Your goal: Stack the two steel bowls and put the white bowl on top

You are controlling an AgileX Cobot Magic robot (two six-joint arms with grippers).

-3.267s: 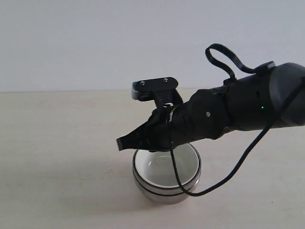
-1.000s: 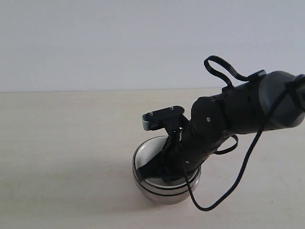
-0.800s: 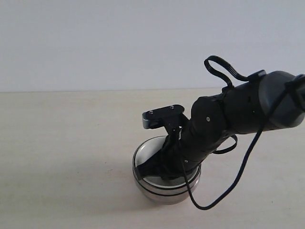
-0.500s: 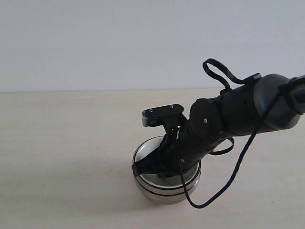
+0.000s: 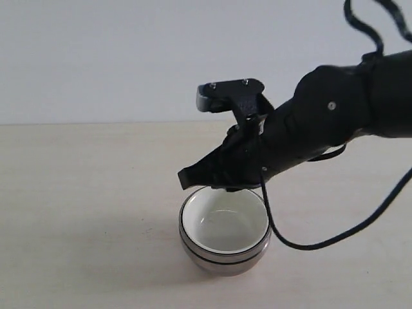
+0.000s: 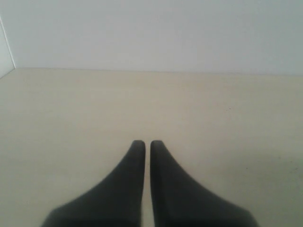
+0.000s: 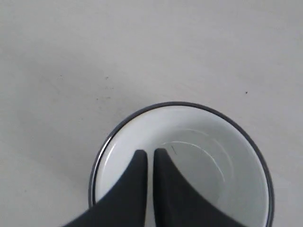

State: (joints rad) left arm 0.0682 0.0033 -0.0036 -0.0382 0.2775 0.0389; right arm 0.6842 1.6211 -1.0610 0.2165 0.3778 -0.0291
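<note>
Right end effector [image 5: 185, 179] closed, empty, just above white bowl [image 5: 225, 225] atop steel bowls [image 5: 222, 262].

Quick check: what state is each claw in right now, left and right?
Left claw: closed, holding nothing.
Right claw: closed, holding nothing, hovering above the white bowl nested in the steel bowls.

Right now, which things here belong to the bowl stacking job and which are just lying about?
Job: white bowl, sitting in the steel bowls; right gripper, shut, above them.
Not the job: table; left gripper, shut, with no bowl before it.
</note>
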